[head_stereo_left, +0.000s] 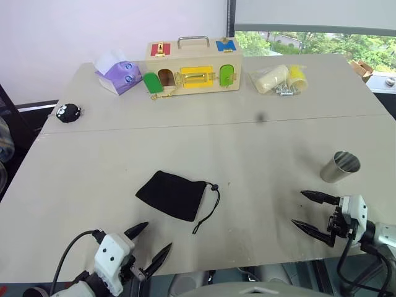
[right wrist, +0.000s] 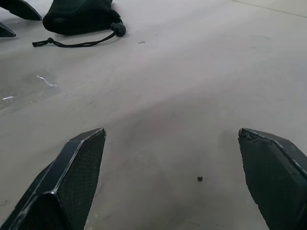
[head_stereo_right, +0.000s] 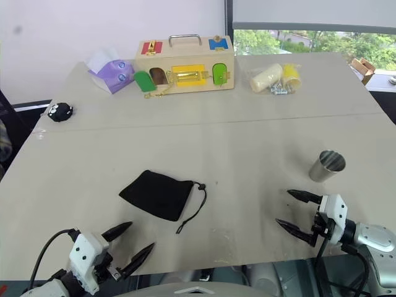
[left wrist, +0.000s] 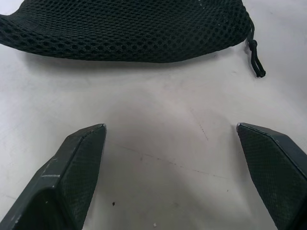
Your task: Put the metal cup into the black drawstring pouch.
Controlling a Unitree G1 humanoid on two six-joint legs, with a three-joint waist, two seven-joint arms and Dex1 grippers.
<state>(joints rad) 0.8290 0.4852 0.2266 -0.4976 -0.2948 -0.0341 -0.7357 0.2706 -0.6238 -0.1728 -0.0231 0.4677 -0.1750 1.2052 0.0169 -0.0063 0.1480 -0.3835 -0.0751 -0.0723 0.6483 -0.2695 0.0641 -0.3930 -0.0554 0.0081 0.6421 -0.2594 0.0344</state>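
The metal cup (head_stereo_left: 340, 167) stands upright on the beige table (head_stereo_left: 247, 148) at the right, its open mouth up. The black drawstring pouch (head_stereo_left: 171, 193) lies flat near the table's middle front, its cord and bead trailing to the right. My left gripper (head_stereo_left: 153, 244) hovers open at the front edge, just short of the black drawstring pouch (left wrist: 120, 28). My right gripper (head_stereo_left: 302, 209) is open too, a short way in front of the cup and pointing left across the table. In the right wrist view the pouch (right wrist: 79, 17) lies far off past its fingertips.
Along the table's far side sit a wooden latch box (head_stereo_left: 193, 66) with a metal handle, a purple and white tissue pack (head_stereo_left: 117, 73), a bag of yellow and pale items (head_stereo_left: 279, 78) and a small black round toy (head_stereo_left: 67, 112).
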